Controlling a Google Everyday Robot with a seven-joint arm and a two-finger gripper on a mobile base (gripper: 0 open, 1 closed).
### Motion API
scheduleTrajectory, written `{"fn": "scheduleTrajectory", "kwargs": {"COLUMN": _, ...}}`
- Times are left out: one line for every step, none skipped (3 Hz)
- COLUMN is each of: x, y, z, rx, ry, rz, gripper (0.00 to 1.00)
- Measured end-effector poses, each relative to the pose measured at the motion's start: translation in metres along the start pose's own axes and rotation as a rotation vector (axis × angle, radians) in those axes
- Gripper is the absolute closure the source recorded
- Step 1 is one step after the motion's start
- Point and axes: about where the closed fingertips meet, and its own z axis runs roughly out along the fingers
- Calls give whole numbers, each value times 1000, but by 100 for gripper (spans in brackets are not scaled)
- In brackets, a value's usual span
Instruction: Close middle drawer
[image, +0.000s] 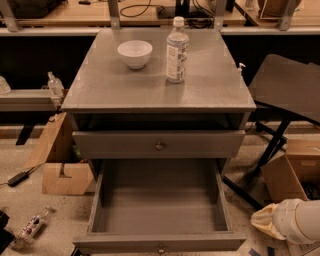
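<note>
The middle drawer (160, 212) is pulled far out of the grey cabinet, and its inside is empty. Its flat front (125, 244) lies at the bottom edge of the view, with a small brass knob (161, 248). Above it, the top drawer (120, 145) with its own knob (159, 146) stands slightly out. A white and beige part of my arm (292, 222) shows at the lower right, to the right of the open drawer and apart from it. My gripper is in view there.
A white bowl (134, 53) and a plastic bottle (177, 50) stand on the cabinet top (125, 85). Cardboard boxes lie on the floor at the left (62, 170) and at the right (292, 172). A dark folding table (292, 85) stands to the right.
</note>
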Motion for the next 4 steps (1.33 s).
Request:
{"fn": "scheduleTrajectory", "kwargs": {"x": 28, "y": 38, "z": 53, "rx": -51, "ry": -51, "rz": 93, "gripper": 100}}
{"fn": "scheduleTrajectory", "kwargs": {"x": 58, "y": 79, "z": 108, "rx": -92, "ry": -96, "rz": 187, "gripper": 100}}
{"fn": "scheduleTrajectory", "kwargs": {"x": 60, "y": 111, "z": 154, "rx": -137, "ry": -132, "rz": 211, "gripper": 100}}
{"fn": "scheduleTrajectory", "kwargs": {"x": 52, "y": 121, "z": 221, "rx": -162, "ry": -176, "rz": 174, "gripper": 100}}
